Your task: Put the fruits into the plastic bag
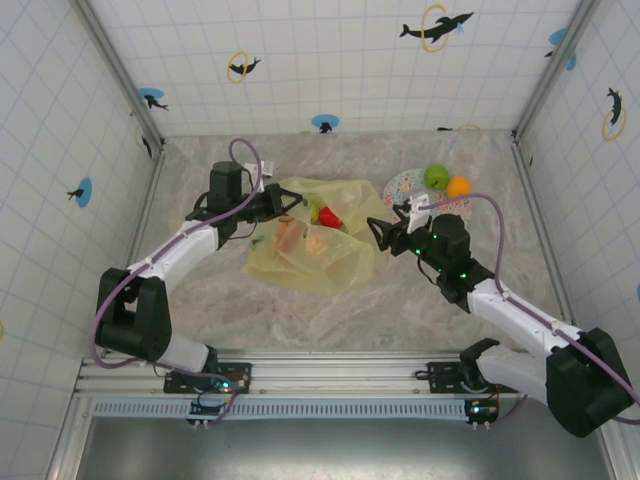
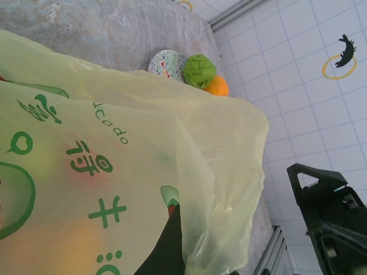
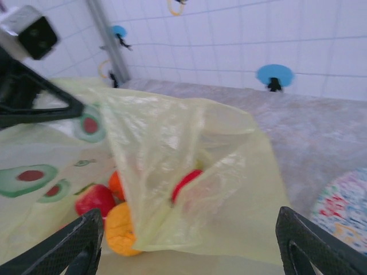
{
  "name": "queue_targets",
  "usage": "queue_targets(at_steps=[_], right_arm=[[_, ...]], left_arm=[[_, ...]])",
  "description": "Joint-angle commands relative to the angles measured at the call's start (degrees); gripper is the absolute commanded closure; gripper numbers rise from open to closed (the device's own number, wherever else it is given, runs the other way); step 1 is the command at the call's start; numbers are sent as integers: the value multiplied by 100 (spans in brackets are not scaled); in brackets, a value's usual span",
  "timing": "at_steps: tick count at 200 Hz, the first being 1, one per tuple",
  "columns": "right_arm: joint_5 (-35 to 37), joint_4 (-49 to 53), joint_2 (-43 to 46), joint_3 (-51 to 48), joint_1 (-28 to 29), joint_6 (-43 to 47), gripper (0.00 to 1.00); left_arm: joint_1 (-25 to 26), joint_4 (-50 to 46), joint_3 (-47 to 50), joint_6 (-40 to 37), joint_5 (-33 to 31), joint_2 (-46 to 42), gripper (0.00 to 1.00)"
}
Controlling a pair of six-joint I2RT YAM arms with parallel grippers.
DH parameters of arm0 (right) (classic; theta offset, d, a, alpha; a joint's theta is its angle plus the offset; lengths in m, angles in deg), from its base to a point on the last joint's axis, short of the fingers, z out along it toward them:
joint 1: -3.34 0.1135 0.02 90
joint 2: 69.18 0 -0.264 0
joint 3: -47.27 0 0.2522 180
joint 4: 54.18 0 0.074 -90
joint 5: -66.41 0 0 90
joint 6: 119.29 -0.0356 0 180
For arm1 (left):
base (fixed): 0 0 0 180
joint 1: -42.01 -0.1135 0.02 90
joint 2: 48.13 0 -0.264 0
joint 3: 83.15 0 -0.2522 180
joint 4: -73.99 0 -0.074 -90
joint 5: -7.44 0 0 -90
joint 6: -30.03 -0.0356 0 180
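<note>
bag [image 1: 335, 268]: translucent yellow-green, dark green avocado prints with red-brown pits, green lettering. Inside it: red fruit [image 1: 330, 217], orange ones [image 3: 121, 229]. Far right: plate [image 1: 400, 186] white with multicolour speckles, green fruit [image 1: 436, 176], orange fruit [image 1: 459, 186]. table [image 1: 330, 310] grey marbled. walls [image 1: 330, 60] white grid, blue dots, yellow rings, black fish silhouettes.
</note>
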Motion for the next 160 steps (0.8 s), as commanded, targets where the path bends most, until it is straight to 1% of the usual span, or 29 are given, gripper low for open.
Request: queue_targets(at_steps=[1,24,44,65,81,86,122,160], right_arm=[[915,682,77,343,-202,75,18],[1768,1134,-83,629,-536,69,13],[2154,1537,-432,991,-910,86,11],[2251,1842,-928,1433,-1297,84,10],[2256,1910,-1365,1789,-1493,77,9],[2290,2102,-1516,1915,-1534,85,9],[2422,2562,-2705,2965,-1730,199,8],[2612,2905,-3844,4008,-1812,292,8]], left_arm=[[-30,22,23,-21,-15,2,100],[-34,24,22,-8,-14,11,100],[-34,31,22,2,-14,5,100],[-40,41,21,17,-14,0,100],[-34,45,30,31,-14,-6,100],[-40,45,27,31,-14,-7,100],[2,187,114,215,-98,-16,100],[216,403,227,359,-190,-49,100]])
